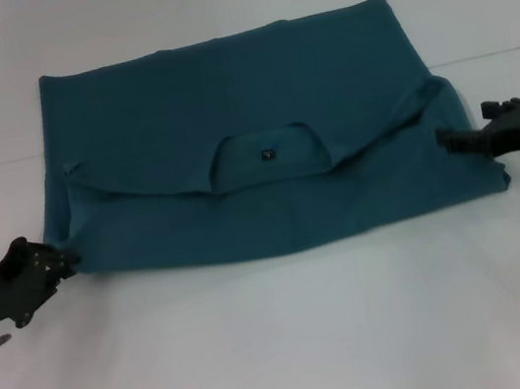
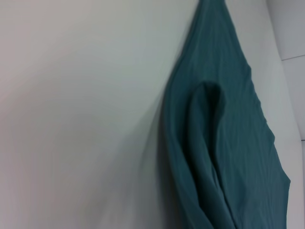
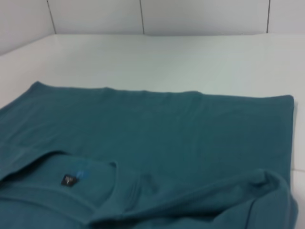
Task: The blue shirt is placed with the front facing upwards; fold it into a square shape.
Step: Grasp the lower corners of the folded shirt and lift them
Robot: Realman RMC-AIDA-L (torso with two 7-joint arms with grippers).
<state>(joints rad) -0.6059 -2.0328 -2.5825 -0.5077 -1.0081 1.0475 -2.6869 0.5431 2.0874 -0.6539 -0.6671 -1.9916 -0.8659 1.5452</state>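
The blue shirt point(image 1: 254, 156) lies spread across the middle of the white desk point(image 1: 286, 350), folded over on itself so that a plain teal layer faces up. The near part is turned over the far part, with the neckline and its small dark neck label point(image 1: 265, 155) showing at the centre of the fold. No chest lettering can be seen; whatever is printed is hidden by the fold.

The left claw point(image 1: 57, 263) sits at the shirt's near left corner, touching the cloth edge, but whether it is clenched on the fabric or released cannot be told. The right claw point(image 1: 450, 138) points at the shirt's right edge, where the cloth bunches up; its grip is equally unclear. Neither wrist view shows that arm's own fingers: the left wrist view shows only a rounded fold of fabric on the desk, the right wrist view the label and collar.

Behind the desk stands a pale wall point(image 3: 143, 14) with thin vertical seams.
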